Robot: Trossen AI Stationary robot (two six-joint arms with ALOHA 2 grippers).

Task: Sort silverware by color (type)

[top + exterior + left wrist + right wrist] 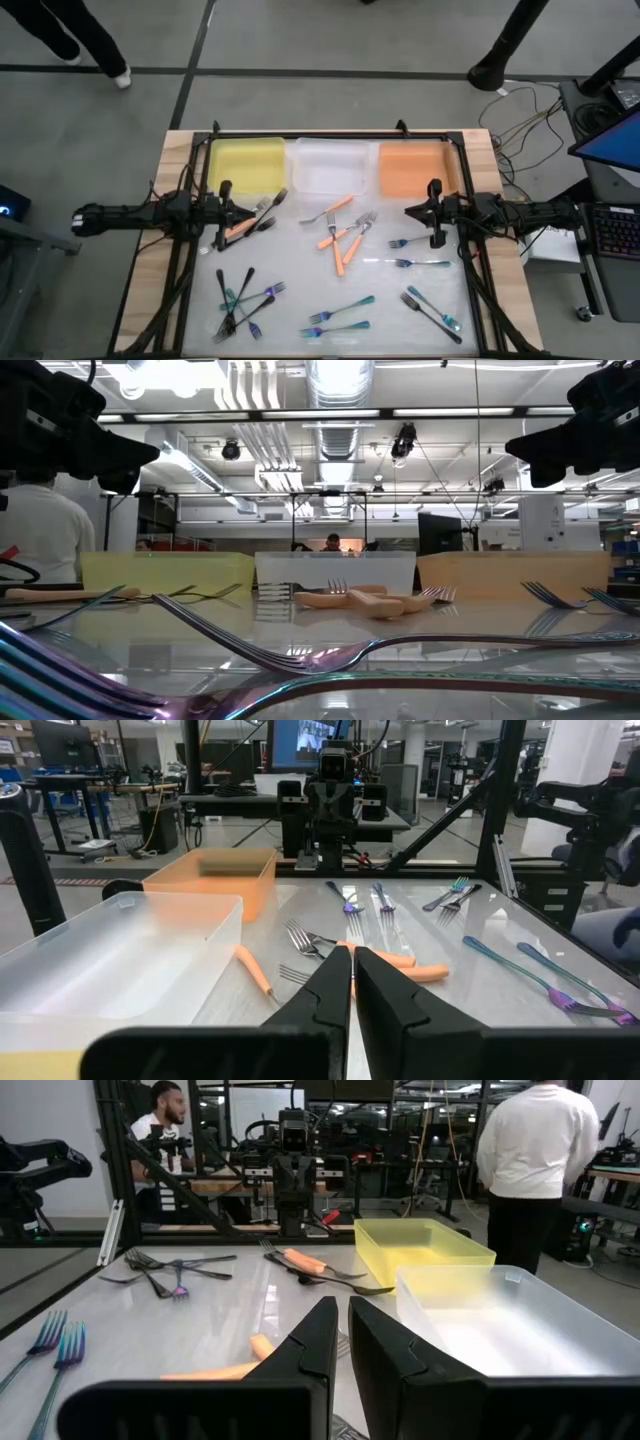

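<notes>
The silverware lies loose on the glossy table. Orange-handled forks (343, 240) lie in the middle, and more (243, 226) lie by my left gripper. Black-handled forks (228, 292) cross at the near left. Teal-blue forks (338, 316) lie at the near middle, with others (432, 310) on the right. My left gripper (232, 212) hovers level at the table's left, shut, with nothing between its fingers (352, 956). My right gripper (410, 212) hovers level at the table's right, facing it, also shut and empty (341, 1306).
Three bins stand along the far edge: yellow (245, 165), clear (328, 165) and orange (412, 168). A black frame rail (330, 137) runs around the table. A person in a white shirt (535, 1150) stands beyond the table, and another (165, 1120) sits.
</notes>
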